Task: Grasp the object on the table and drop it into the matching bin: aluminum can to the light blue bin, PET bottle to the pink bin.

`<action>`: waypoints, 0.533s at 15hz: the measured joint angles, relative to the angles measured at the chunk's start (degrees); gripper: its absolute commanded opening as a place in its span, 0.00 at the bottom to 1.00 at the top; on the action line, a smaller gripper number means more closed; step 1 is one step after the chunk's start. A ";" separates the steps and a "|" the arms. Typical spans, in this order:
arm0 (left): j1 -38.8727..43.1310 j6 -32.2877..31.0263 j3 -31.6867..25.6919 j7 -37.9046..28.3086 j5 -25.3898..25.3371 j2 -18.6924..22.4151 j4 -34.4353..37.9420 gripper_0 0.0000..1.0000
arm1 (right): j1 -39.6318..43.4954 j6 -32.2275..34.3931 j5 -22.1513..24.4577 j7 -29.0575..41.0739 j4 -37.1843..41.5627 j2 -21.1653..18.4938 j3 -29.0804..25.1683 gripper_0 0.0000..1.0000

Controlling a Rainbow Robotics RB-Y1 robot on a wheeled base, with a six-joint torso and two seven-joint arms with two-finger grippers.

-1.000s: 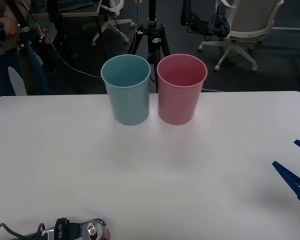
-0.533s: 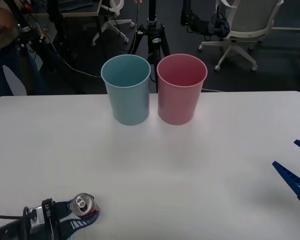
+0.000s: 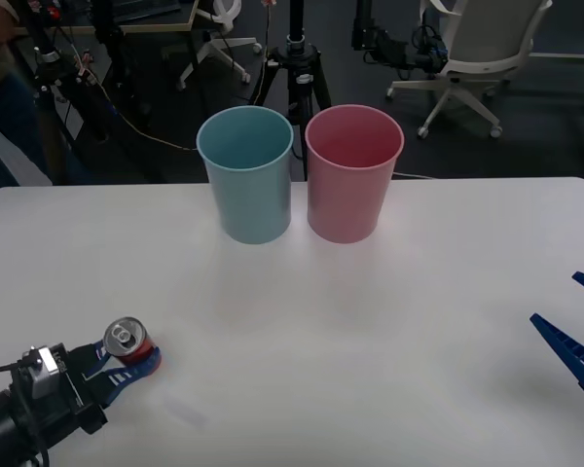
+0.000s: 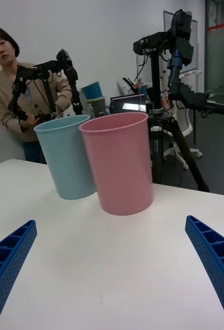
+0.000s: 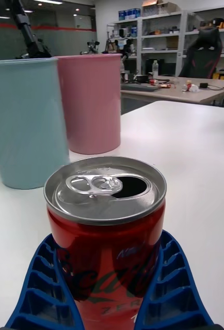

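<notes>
Can sits clamped between left gripper's jaws.

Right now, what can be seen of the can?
The can is small, red and metal-looking, with dark lettering on its side. Its silver lid has a pull tab and an already open mouth. It is held upright above the table's front left, well short of both bins. The left tool grips it, a blue ribbed finger pressed against each side.

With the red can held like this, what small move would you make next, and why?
Probably carry it forward toward the light blue bin: the left gripper has its jaws closed on the upright red can, at the table's near-left, short of both bins.
</notes>
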State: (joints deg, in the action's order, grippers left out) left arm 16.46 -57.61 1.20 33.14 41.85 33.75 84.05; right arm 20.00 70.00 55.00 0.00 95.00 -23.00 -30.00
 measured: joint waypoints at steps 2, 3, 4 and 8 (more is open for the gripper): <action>-0.02 1.22 -0.91 -0.82 -0.67 0.00 0.46 0.12 | 0.00 0.00 0.00 0.00 0.00 0.00 0.00 1.00; -0.02 1.38 -1.37 -1.19 -0.85 0.00 0.50 0.12 | 0.00 0.00 0.00 0.00 0.00 0.00 0.00 1.00; -0.02 1.43 -1.66 -1.51 -0.88 0.00 0.53 0.12 | 0.00 0.00 0.00 0.00 0.00 0.00 0.00 1.00; -0.05 1.70 -2.81 -5.66 -0.94 1.33 3.38 0.12 | 0.00 0.00 0.00 0.00 0.00 0.00 0.00 1.00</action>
State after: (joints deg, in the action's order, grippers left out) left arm 16.42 -55.91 -1.61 27.48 40.90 35.08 87.43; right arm 20.00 70.00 55.00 0.00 95.00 -23.00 -30.00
